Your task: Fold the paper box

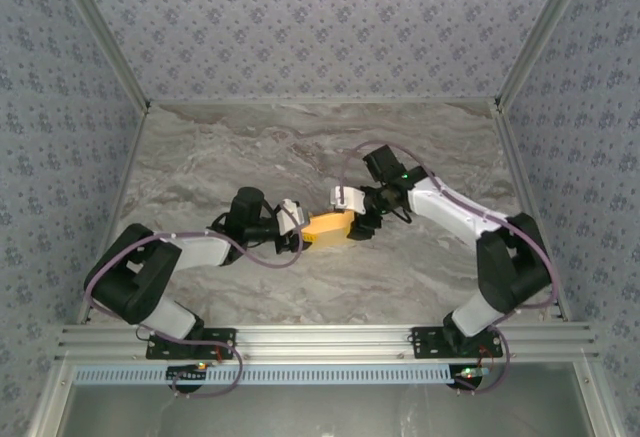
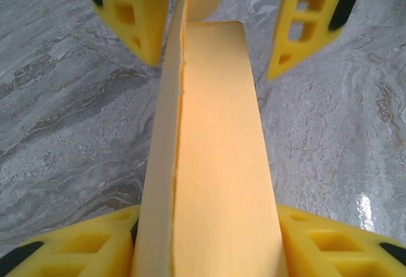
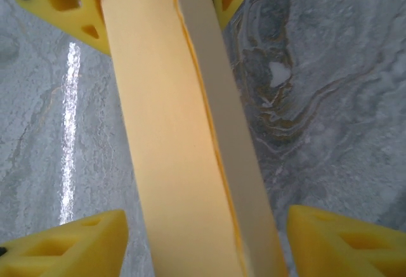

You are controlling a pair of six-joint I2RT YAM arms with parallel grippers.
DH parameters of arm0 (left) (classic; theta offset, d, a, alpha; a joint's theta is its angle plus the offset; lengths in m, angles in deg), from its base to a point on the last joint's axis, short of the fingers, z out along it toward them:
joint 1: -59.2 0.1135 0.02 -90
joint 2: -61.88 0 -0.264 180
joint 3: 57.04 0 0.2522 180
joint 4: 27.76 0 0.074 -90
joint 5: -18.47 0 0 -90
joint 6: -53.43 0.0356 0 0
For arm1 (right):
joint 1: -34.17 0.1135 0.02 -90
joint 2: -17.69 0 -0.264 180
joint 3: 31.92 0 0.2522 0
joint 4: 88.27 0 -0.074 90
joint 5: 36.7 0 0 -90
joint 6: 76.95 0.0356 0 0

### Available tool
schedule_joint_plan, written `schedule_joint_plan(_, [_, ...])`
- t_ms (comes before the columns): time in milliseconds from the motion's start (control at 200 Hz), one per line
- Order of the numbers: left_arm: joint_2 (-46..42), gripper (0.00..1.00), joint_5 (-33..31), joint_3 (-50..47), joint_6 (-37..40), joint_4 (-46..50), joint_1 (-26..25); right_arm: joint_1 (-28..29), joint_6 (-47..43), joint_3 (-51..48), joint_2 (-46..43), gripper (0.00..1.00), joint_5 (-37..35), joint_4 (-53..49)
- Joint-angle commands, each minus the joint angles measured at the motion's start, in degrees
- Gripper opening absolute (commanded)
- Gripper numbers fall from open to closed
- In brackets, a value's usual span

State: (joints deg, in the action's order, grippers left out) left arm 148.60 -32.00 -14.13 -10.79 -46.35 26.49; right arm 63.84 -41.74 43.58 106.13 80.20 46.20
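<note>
**Top external view.** The paper box (image 1: 328,225) sits at the centre of the frame, low over the marble table (image 1: 250,147). It is bridged between the left gripper (image 1: 298,225) at its left end and the right gripper (image 1: 350,219) at its right end. Both arms reach inward from the bottom corners of the frame.

**Left wrist view.** The paper box (image 2: 216,163) runs up the middle of the frame as a long orange panel, with a paler flap (image 2: 166,131) standing along its left edge. At the bottom of the frame, the left gripper (image 2: 206,251) has its fingers (image 2: 76,248) pressed against both sides of the card, so it is gripping the box. At the top, the right gripper (image 2: 212,61) stands wide, with table visible between its fingers and the card.

**Right wrist view.** The paper box (image 3: 171,131) crosses the frame from top to bottom. The right gripper (image 3: 206,226) straddles it at the bottom with its jaws spread. The left gripper (image 3: 158,23) clasps the far end at the top.

**Step in hand (judgement).** This is a mid-fold regrip: the left gripper carries the box while the right one lets go.

**Next move (judgement).** Withdraw the right gripper clear of the card, then bring it onto the loose flap. Keep the left grip steady throughout, because thin card buckles easily.
</note>
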Motion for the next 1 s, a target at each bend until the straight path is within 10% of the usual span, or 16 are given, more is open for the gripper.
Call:
schedule_joint_plan(0, [0.85, 0.46, 0.29, 1.83, 1.64, 2.31, -0.34, -3.08, 7.88, -2.60, -7.13, 0.80, 4.81, 3.81])
schedule_joint_plan(320, [1.32, 0.45, -0.13, 2.22, 0.11, 2.11, -0.34, -10.06, 40.92, -13.37, -21.71, 0.47, 3.82, 15.15])
schedule_joint_plan(994, [2.45, 0.43, 0.33, 2.82, -0.34, 2.12, -0.29, -1.53, 41.40, -7.61, -10.47, 0.21, -7.34, 9.36])
